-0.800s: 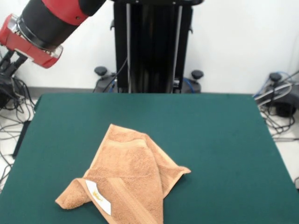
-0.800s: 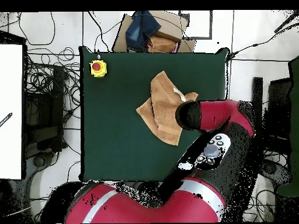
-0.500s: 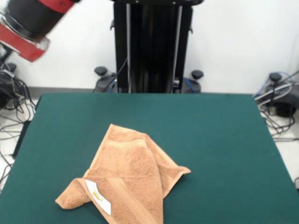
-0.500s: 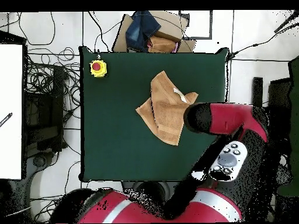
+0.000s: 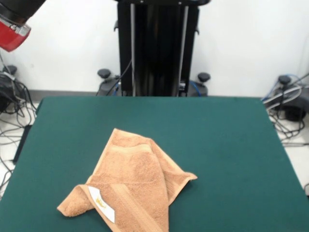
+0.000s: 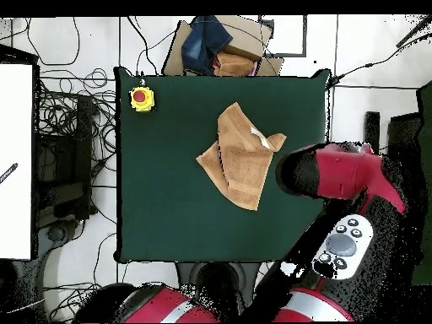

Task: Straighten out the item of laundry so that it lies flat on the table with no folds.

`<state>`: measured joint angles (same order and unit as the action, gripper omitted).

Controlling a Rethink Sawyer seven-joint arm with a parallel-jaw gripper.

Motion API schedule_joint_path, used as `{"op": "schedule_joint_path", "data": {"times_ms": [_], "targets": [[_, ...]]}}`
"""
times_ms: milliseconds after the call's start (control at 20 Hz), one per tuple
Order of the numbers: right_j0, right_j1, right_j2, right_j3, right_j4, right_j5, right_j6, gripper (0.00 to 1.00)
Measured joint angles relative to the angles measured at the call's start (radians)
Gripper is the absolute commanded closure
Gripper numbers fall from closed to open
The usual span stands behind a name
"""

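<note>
The item of laundry (image 5: 130, 183), a tan-orange towel, lies crumpled on the green table (image 5: 222, 145) near its front left. Folded layers overlap and one corner points right. Its white label (image 5: 102, 203) shows near the front. From above, the towel (image 6: 240, 156) sits right of the table's (image 6: 169, 194) middle, with the label (image 6: 260, 139) on its right side. Only a red and black arm link (image 5: 12, 21) shows at the top left corner of the front view. In the overhead view that arm link (image 6: 337, 173) hangs by the table's right edge, clear of the towel. No gripper shows in the front view.
A yellow box with a red button (image 6: 142, 98) stands at the table's top left corner in the overhead view. A cardboard box with cloth (image 6: 219, 46) sits beyond the top edge. Cables (image 6: 72, 118) lie on the floor to the left.
The arm has swung off the towel, rightward past the table edge from above and up and left in the front view. The towel has not moved.
</note>
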<state>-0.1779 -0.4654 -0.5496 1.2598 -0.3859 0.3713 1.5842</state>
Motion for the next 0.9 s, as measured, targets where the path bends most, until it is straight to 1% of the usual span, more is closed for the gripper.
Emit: {"op": "schedule_joint_path", "data": {"times_ms": [450, 700, 900], "targets": [[-0.011, -0.002, 0.001, -0.057, 0.011, -0.01, 0.0, 1.0], [-0.002, -0.005, 0.001, -0.106, 0.019, 0.031, 0.0, 1.0], [-0.005, -0.019, 0.021, -0.132, 0.047, 0.064, 0.0, 1.0]]}}
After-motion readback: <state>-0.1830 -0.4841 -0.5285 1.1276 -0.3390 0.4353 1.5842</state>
